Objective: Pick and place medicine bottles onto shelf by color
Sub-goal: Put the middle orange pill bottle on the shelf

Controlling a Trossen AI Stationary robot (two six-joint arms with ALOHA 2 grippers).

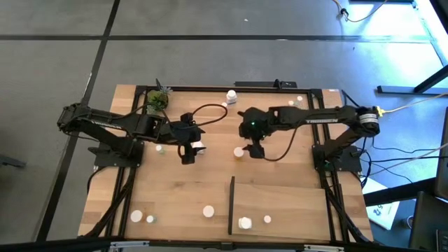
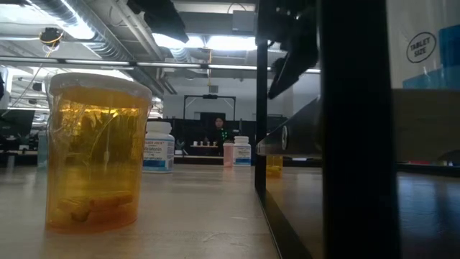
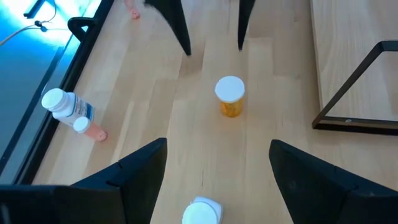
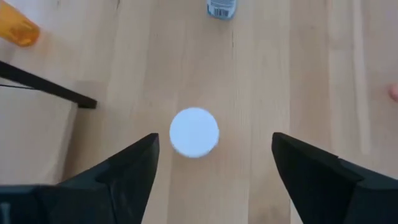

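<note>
From the overhead camera I judged the job barely started: only two bottles stood on the shelf (image 1: 294,203), a larger white one (image 1: 244,223) just beside the black upright strip (image 1: 231,204) and a smaller white one (image 1: 267,220) near it. Everything else was still loose on the table (image 1: 112,182). Three white-capped bottles sat along the front edge on the left arm's side (image 1: 137,216), (image 1: 150,219), (image 1: 208,211), one stood near the back rail (image 1: 232,95), another smaller one farther toward the right arm's base (image 1: 292,103), and a tiny one lay by the left arm (image 1: 159,148). The potted plant (image 1: 157,99) at the back I left out of the count. My right gripper (image 4: 211,163) hung over the middle of the table with its fingers spread wide and nothing between them, directly above a white-capped bottle (image 4: 194,132), which I took to be its next pick. My left gripper (image 3: 216,174) was partly open and empty; its wrist camera showed a white cap (image 3: 202,211) close below and an amber bottle with a white cap (image 3: 230,96) farther ahead. The table-level camera showed a big amber bottle (image 2: 95,151) up close. Nearly all the sorting remained, and I could not tell yet which colour the shelf was meant to take where.
</note>
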